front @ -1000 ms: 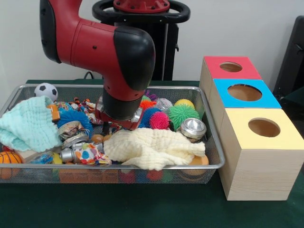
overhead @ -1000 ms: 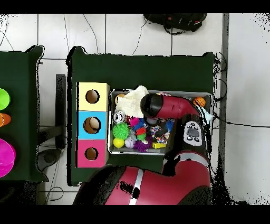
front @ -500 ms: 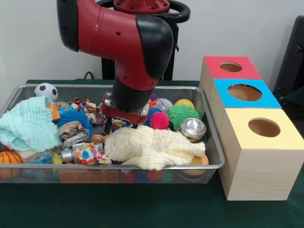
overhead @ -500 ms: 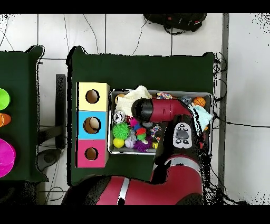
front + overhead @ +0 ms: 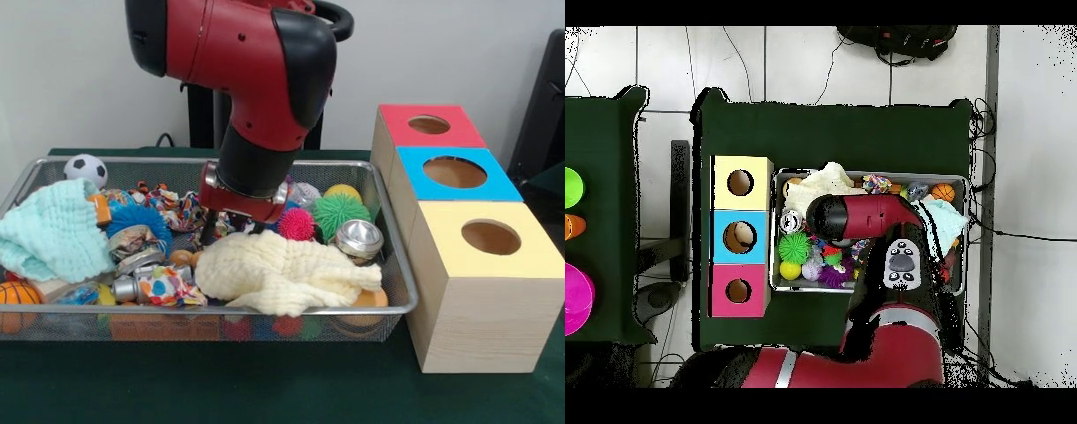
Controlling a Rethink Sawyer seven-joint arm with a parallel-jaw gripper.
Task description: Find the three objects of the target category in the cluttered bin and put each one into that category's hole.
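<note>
The wire mesh bin [image 5: 395, 265] holds a jumble of toys: a green spiky ball [image 5: 340, 212], a pink spiky ball [image 5: 297, 223], a blue spiky ball [image 5: 137, 218], a yellow ball [image 5: 342, 191] and a round metal tin [image 5: 359, 238]. A cream cloth [image 5: 282, 274] lies at the bin's front and a mint cloth [image 5: 53, 231] at its left. My gripper [image 5: 231, 233] reaches down into the middle of the bin, just behind the cream cloth and left of the pink ball. Its tips are hidden among the toys. From overhead, the arm [image 5: 855, 217] covers the gripper.
Three wooden boxes with round holes stand right of the bin: red [image 5: 430, 125], blue [image 5: 455, 172], yellow [image 5: 490, 237]. A soccer ball [image 5: 86, 168] sits at the bin's far left corner. A basketball [image 5: 18, 294] lies at its near left.
In the front view the arm has moved slightly to the right and risen a little. The gripper now stands behind the cream cloth, nearer the pink spiky ball.
</note>
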